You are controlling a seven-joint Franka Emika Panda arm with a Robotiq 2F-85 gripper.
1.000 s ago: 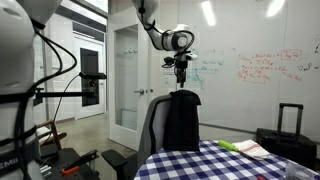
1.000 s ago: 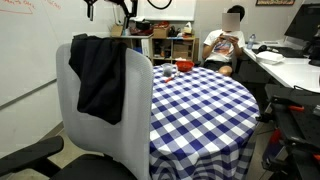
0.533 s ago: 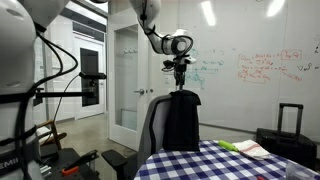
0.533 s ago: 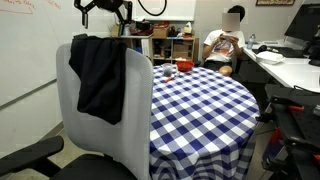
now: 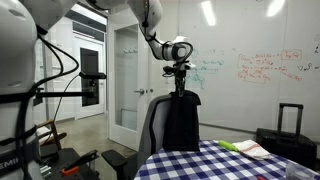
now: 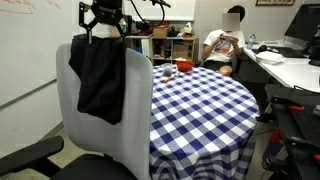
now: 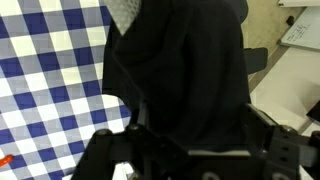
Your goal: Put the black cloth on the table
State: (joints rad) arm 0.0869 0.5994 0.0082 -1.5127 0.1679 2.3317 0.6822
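Observation:
The black cloth [image 5: 182, 120] hangs limp over the back of the grey office chair [image 5: 154, 125], and in both exterior views it is draped over the top edge [image 6: 100, 80]. The table [image 6: 205, 100] with the blue-and-white checkered cover stands right beside the chair and also shows in an exterior view [image 5: 215, 165]. My gripper [image 5: 181, 88] points down at the cloth's top edge, just above the chair back [image 6: 105, 35]. In the wrist view the cloth [image 7: 190, 60] fills the space between my spread fingers [image 7: 196, 125]. The jaws are open and empty.
A person [image 6: 224, 45] sits behind the table near shelves. A small red object [image 6: 168, 71] and a folded towel [image 5: 245, 148] lie on the table. A black suitcase [image 5: 290, 122] stands by the whiteboard wall. A desk [image 6: 290, 68] is off to the side.
My gripper has come down from above the chair to the top edge of the black cloth. The cloth and chair have not moved.

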